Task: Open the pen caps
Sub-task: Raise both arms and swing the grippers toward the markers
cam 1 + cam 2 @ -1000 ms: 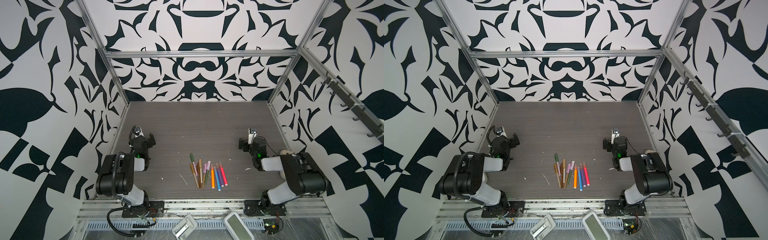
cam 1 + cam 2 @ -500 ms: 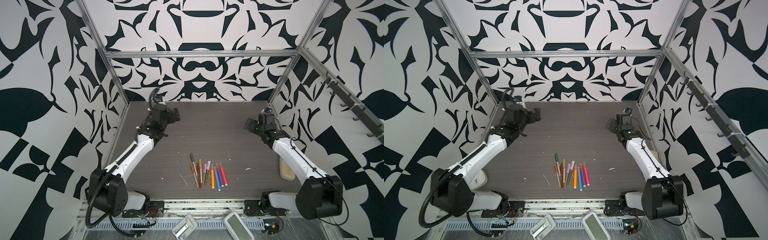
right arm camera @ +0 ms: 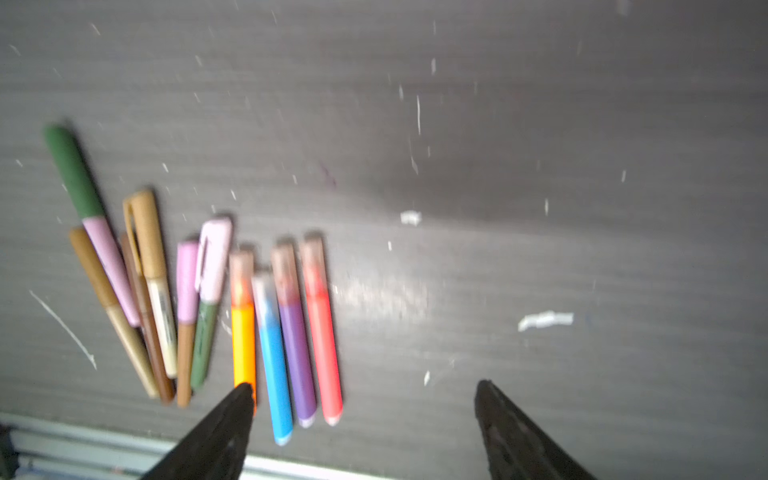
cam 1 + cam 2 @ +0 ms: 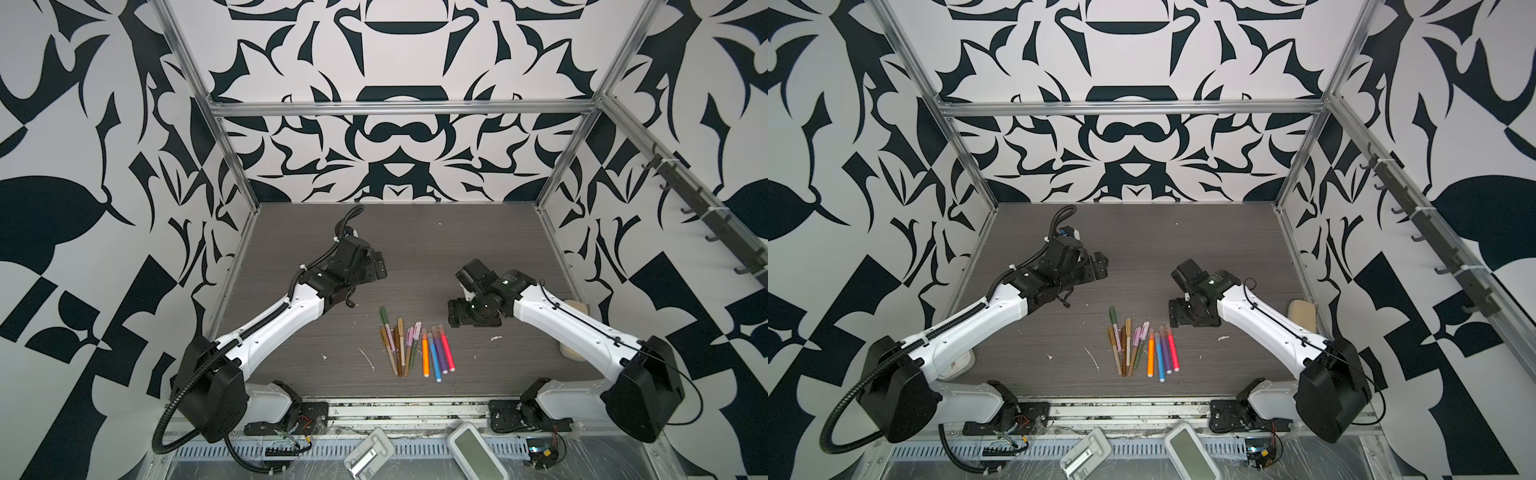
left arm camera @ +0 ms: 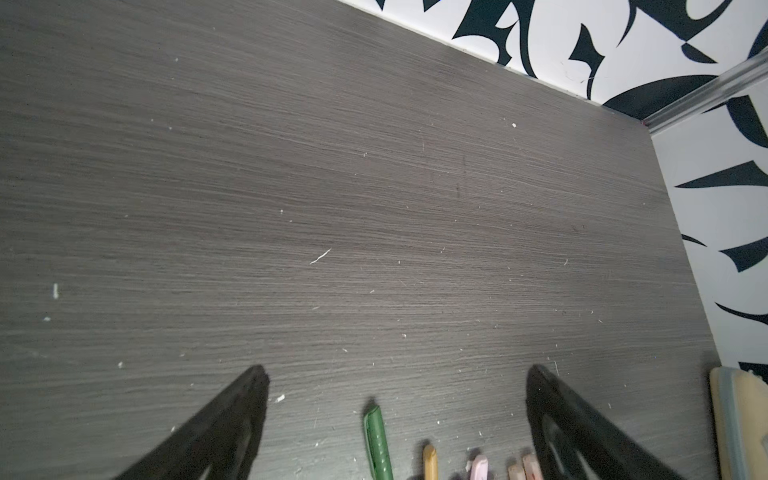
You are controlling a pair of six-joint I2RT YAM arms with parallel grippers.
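Several pens (image 4: 415,349) (image 4: 1142,349) lie side by side near the table's front middle, every one with its cap on. In the right wrist view the orange (image 3: 243,332), purple (image 3: 295,345) and pink-red (image 3: 322,332) pens carry translucent peach pen caps (image 3: 286,266), the blue one a pale bluish cap. The muted pens carry green (image 3: 72,170), tan (image 3: 145,232) and pink (image 3: 214,257) caps. My left gripper (image 4: 376,268) (image 4: 1098,268) (image 5: 395,382) hovers open behind the pens, left of them. My right gripper (image 4: 461,320) (image 4: 1183,318) (image 3: 365,392) points down, open and empty, just right of the pens.
A beige block (image 4: 575,309) (image 4: 1302,313) rests against the right wall. White scraps (image 4: 368,359) litter the dark table. A white object (image 4: 961,365) sits under the left arm. Two small devices (image 4: 476,457) (image 4: 370,455) lie on the front rail.
Both arms unfolded from their rest poses, rose toward the back, then came inward and down toward the pens. The right gripper now points down beside them.
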